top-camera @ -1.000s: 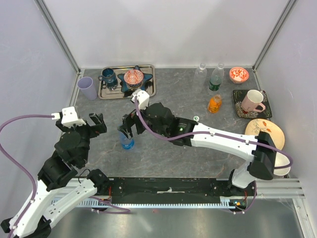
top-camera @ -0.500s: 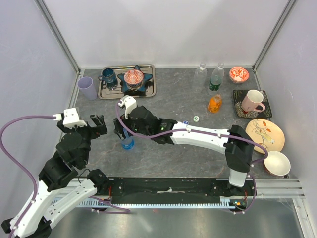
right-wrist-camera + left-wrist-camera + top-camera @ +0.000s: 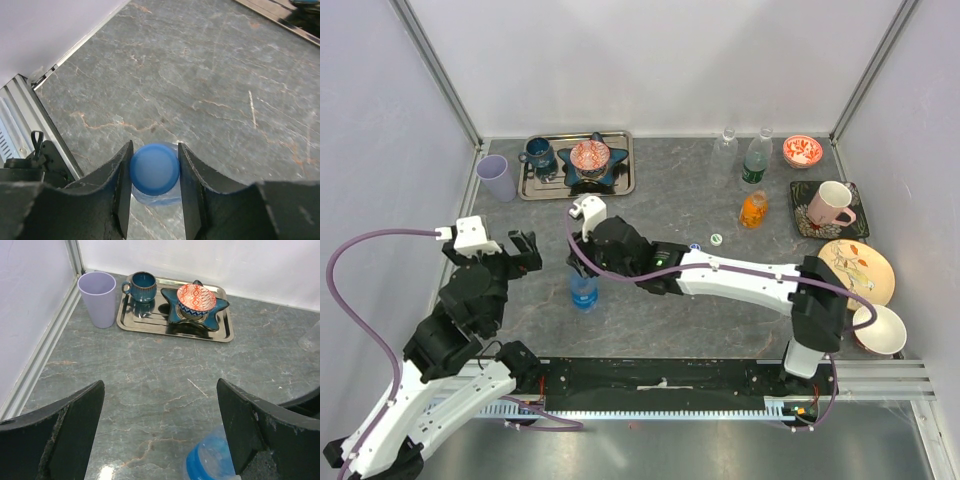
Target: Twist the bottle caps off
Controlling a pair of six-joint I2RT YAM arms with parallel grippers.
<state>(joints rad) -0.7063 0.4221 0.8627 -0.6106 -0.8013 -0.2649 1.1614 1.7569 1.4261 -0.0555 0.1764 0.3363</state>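
Left gripper (image 3: 159, 425) spread wide; right gripper (image 3: 154, 172) pinched (arm stretched far leftward).

Both arms (image 3: 750, 280) are white shells with chunky black joints, pretty standard look. A purple cable (image 3: 380, 245) loops away behind the left claw (image 3: 517, 250), and another hugs the white links behind the right claw (image 3: 155, 165). There's a little white camera box (image 3: 588, 210) just behind each claw. Fingers (image 3: 65, 425) are matte black wedges, edges slightly scuffed.

Right arm (image 3: 740, 275) crosses right of the blue bottle (image 3: 582, 293); bare table (image 3: 545, 302) lies left.
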